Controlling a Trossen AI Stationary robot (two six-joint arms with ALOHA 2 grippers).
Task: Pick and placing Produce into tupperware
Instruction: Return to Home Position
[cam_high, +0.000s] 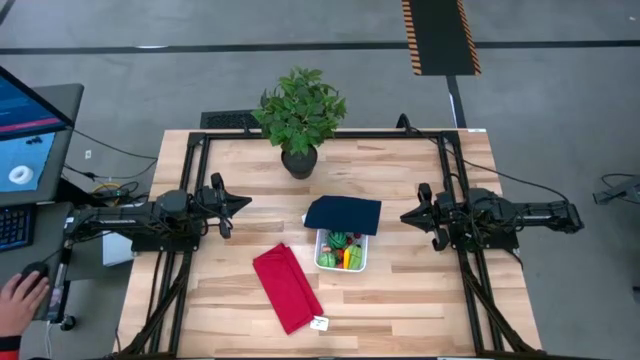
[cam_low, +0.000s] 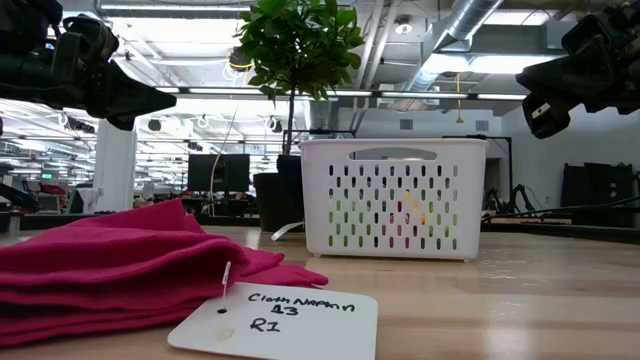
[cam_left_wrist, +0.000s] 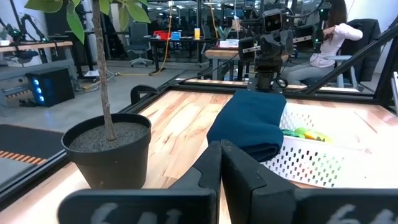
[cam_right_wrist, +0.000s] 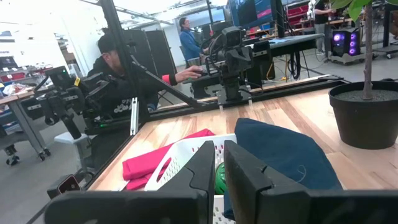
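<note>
The white perforated plastic container (cam_high: 321, 260), filled with small toy produce (cam_high: 343, 252), is seen mid-table. It lies nearer the right gripper (cam_high: 408, 215) than the left gripper (cam_high: 240, 203). Both are held at the side edges, the left jaws pressed together, the right slightly open, both empty.

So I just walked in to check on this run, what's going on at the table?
Nothing is being handled right now. The left gripper sits shut and the right gripper slightly open, both empty at opposite sides of the table. Between them, the white bin holds the produce, with a dark blue cloth lying over its far end. A red cloth lies beside it.
</note>
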